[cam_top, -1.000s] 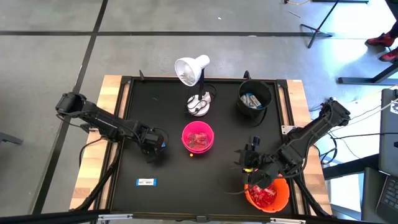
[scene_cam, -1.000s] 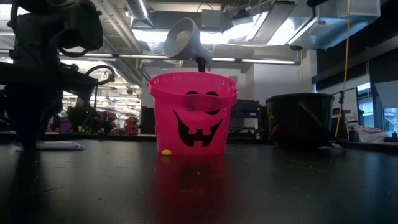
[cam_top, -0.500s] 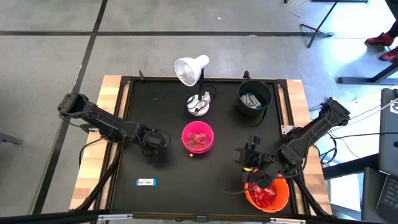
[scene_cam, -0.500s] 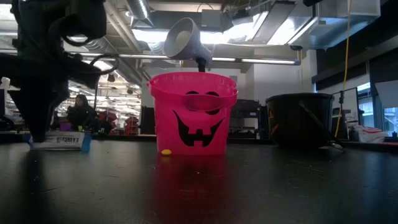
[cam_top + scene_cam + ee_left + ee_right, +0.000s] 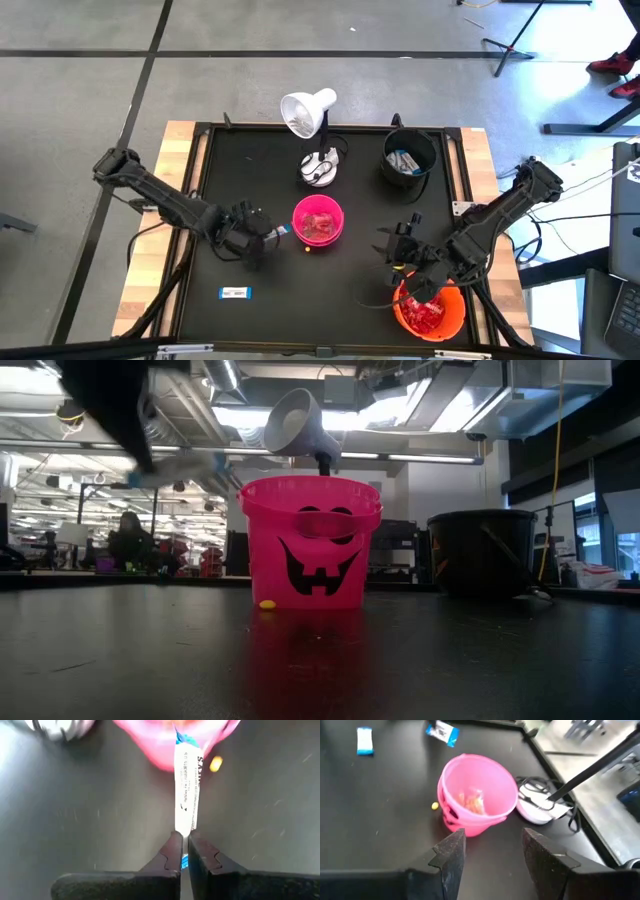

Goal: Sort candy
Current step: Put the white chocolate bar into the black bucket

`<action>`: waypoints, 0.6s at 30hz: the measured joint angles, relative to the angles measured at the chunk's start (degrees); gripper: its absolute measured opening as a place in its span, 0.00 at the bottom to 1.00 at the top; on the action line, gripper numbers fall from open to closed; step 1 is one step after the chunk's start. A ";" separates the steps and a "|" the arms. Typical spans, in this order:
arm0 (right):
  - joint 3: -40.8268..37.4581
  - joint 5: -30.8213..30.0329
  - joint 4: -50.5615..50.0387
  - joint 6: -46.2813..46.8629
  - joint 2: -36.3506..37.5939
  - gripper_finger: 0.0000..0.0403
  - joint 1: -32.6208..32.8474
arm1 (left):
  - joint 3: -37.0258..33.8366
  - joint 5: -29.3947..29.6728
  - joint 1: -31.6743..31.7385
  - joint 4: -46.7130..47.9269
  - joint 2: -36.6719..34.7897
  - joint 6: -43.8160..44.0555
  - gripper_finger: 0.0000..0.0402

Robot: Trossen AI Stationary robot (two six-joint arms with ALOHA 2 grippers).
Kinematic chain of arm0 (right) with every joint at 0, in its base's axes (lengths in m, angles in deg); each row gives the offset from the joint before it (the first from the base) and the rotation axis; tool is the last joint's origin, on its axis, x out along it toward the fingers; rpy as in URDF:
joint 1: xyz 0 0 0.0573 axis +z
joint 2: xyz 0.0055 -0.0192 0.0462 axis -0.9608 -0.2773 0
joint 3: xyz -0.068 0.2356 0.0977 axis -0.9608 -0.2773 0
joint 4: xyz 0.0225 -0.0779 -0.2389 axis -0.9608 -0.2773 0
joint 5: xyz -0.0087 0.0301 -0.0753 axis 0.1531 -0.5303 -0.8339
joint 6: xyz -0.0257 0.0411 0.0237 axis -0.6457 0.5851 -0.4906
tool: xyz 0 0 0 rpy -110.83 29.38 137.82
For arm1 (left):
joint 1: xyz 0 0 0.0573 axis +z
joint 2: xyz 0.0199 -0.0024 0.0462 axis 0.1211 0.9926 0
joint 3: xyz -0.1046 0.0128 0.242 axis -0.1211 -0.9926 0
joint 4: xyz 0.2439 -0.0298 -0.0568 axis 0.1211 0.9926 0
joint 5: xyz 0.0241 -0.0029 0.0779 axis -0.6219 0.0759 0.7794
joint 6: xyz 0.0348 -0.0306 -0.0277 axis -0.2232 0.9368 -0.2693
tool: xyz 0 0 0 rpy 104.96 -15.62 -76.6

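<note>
The left gripper (image 5: 182,851) has its jaws clamped on one end of a slim white-and-blue bar (image 5: 186,790), which sticks straight out ahead of the fingertips. In the high view this gripper (image 5: 268,236) hangs over the worktop (image 5: 350,300) just beside the pink bucket (image 5: 318,221), with the bar lifted clear of the surface. The pink bucket holds red packets, not bars; white-and-blue pieces show inside the black bucket (image 5: 409,155) at the far right corner, so the bar probably belongs there. The step in hand looks like the carry.

To do it well, keep the grip firm, since only the bar's end is pinched and a swing could twist it loose. Travel high enough to clear the pink bucket's rim and the white desk lamp (image 5: 310,112) with its base (image 5: 320,168), which stand between the gripper and the black bucket. Release only when the bar's free end is inside the rim.

The right gripper (image 5: 489,847) waits with its jaws apart and nothing between them, over the worktop next to the orange bucket (image 5: 432,312) of red packets. Another white-and-blue bar (image 5: 234,293) lies on the worktop near the front left, and a small yellow sweet (image 5: 267,604) sits against the pink bucket's foot.
</note>
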 joint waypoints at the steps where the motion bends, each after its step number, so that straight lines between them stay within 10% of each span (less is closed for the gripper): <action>1: 0.00 -0.89 0.45 -0.01 0.00 0.48 0.00 | 1.09 1.98 -1.04 -0.07 0.00 -0.06 0.00; 11: 0.00 -9.15 8.74 -5.28 0.00 0.48 -0.63 | 5.37 26.80 -9.81 -15.11 -0.11 -6.86 0.00; 18: 0.00 -6.83 23.90 -17.65 0.00 0.48 -1.95 | 5.37 29.81 -12.10 -29.79 -0.11 -18.37 0.00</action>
